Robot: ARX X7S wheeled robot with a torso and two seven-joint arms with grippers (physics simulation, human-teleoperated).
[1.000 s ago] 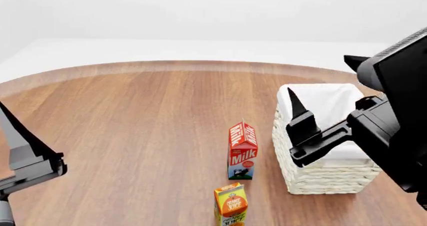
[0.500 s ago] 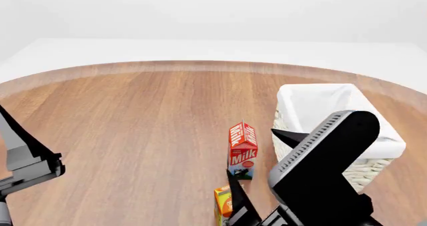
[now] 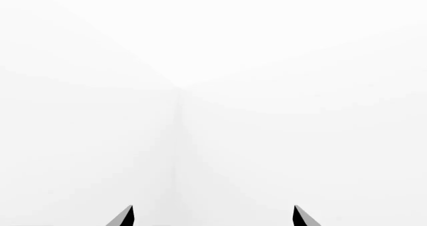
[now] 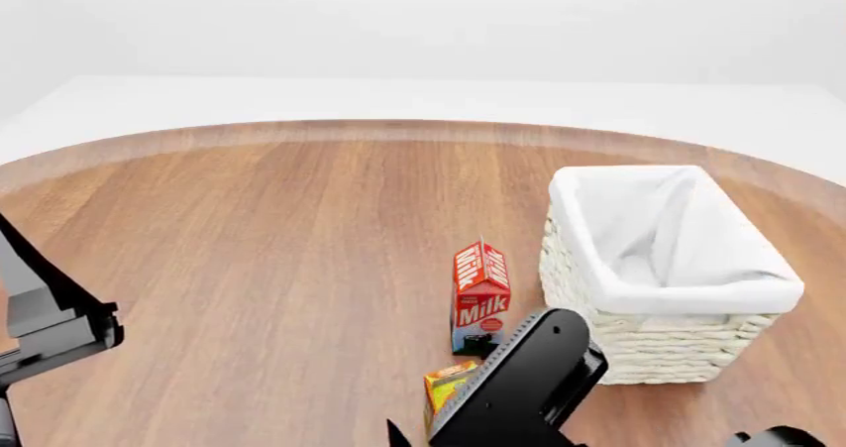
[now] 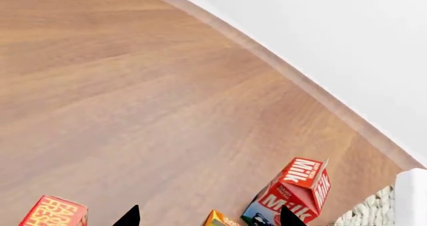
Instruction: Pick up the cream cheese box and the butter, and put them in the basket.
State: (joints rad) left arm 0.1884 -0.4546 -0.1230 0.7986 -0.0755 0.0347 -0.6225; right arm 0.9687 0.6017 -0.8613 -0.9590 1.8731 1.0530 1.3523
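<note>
Spreading wide and empty, the right gripper (image 5: 208, 218) frames the orange juice carton, partly hidden from the head camera.

A round wooden counter (image 4: 264, 229) with a pale rim carries a white-lined wicker basket (image 4: 661, 343) at its right. Just beside the basket, apart from it, a milk carton (image 4: 480, 293) stands upright; an orange juice carton (image 4: 447, 390) stands nearer, partly hidden. A red-orange box (image 5: 53, 213) sits further left.
</note>
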